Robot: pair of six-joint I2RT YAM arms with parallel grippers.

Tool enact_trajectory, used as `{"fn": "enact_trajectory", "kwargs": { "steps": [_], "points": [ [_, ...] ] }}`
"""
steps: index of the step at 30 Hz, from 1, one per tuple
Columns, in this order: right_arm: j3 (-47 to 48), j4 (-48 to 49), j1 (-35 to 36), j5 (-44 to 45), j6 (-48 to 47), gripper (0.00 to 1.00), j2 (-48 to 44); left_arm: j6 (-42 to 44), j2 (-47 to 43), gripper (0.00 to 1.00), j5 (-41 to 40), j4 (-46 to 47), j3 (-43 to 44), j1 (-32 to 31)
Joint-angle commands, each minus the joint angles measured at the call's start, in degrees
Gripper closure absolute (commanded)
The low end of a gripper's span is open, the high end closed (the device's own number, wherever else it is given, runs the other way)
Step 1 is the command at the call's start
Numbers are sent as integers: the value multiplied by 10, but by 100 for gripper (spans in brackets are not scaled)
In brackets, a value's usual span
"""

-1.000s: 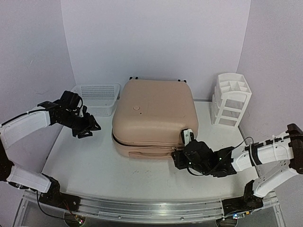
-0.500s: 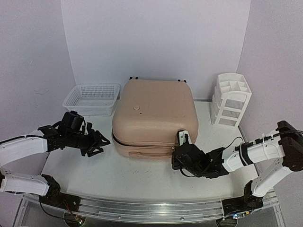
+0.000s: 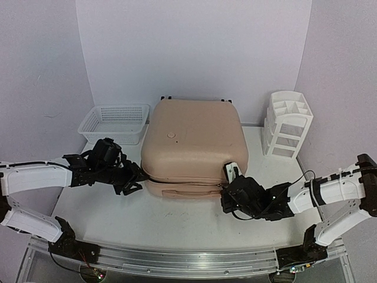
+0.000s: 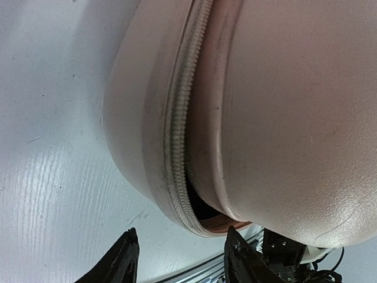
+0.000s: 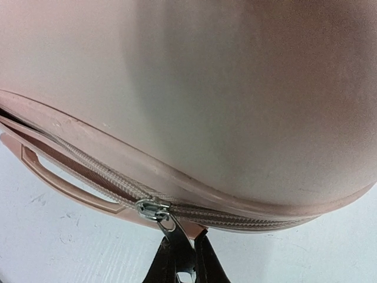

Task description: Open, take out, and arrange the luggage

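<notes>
The peach-pink luggage lies flat in the middle of the table. My right gripper is at its front right corner. In the right wrist view the gripper is shut on the metal zipper pull, which hangs from the slider. Left of the slider the zipper is parted above the side handle. My left gripper sits at the front left corner, open with nothing between its fingers. There the zipper gapes with a dark slit between the shells.
A white mesh basket stands at the back left, beside the luggage. A white drawer organizer stands at the back right. The metal rail with the arm bases runs along the near edge. White walls close in the back and both sides.
My left arm swung down and right from near the basket to the luggage's front left corner. My right gripper closed on the zipper pull.
</notes>
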Motion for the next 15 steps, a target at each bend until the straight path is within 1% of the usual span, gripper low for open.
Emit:
{"fn": "enact_trajectory", "kwargs": {
  "steps": [1, 7, 9, 13, 15],
  "points": [
    [5, 0, 3, 9, -40, 100, -32, -45, 20, 50, -34, 33, 35, -17],
    [7, 8, 3, 1, -46, 100, -29, -83, 44, 55, -70, 36, 34, -25],
    [6, 10, 2, -1, -46, 100, -31, -92, 51, 61, -82, 36, 34, -25],
    [2, 9, 3, -1, -55, 100, -37, -88, 76, 67, -101, 35, 40, -25],
    [-3, 5, 2, 3, -61, 100, -45, -89, 90, 74, -104, 35, 43, -25]
  ]
}}
